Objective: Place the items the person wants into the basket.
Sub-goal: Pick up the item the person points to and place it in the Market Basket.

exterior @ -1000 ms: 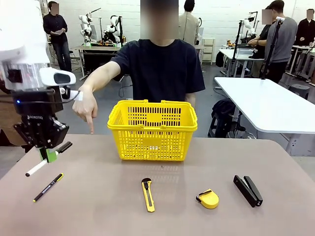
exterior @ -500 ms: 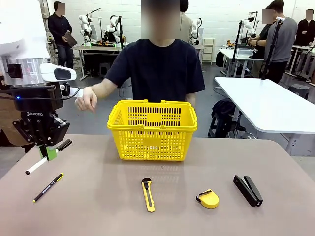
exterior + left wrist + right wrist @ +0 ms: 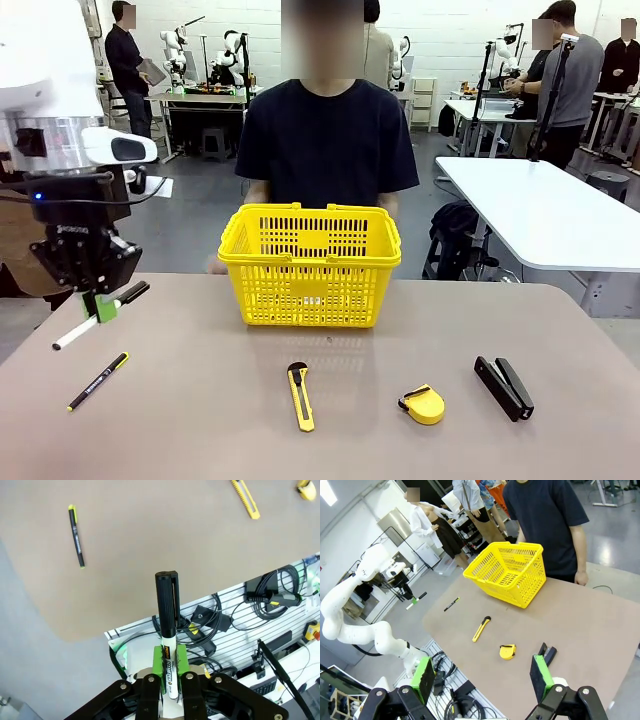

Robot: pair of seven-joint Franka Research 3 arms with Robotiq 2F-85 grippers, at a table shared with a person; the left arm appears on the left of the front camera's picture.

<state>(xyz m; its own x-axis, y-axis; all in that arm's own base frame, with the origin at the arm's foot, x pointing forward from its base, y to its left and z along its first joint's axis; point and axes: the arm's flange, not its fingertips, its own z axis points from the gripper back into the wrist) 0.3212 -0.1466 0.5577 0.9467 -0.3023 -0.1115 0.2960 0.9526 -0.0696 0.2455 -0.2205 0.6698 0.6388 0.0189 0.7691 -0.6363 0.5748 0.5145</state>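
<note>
My left gripper [image 3: 100,306] hangs above the table's left edge, shut on the slim white marker [image 3: 73,337], which tilts with its black cap up. In the left wrist view the green pads [image 3: 157,656] clamp the marker [image 3: 166,600] at its white barrel. The yellow basket [image 3: 310,268] stands at mid table in front of the person [image 3: 325,140]. The yellow utility knife [image 3: 300,397] and the tape measure [image 3: 423,404] lie near the front edge. My right gripper [image 3: 481,677] is open and holds nothing, high above the table's right side.
A black pen with a yellow tip [image 3: 97,381] lies on the table below the left gripper. A black stapler [image 3: 503,387] lies at the front right. The person's hand [image 3: 214,265] rests at the far edge, left of the basket. A white table [image 3: 540,215] stands behind on the right.
The person's arm, which pointed down at the table's left side, has drawn back and dropped behind the basket. My left gripper has risen slightly with the marker.
</note>
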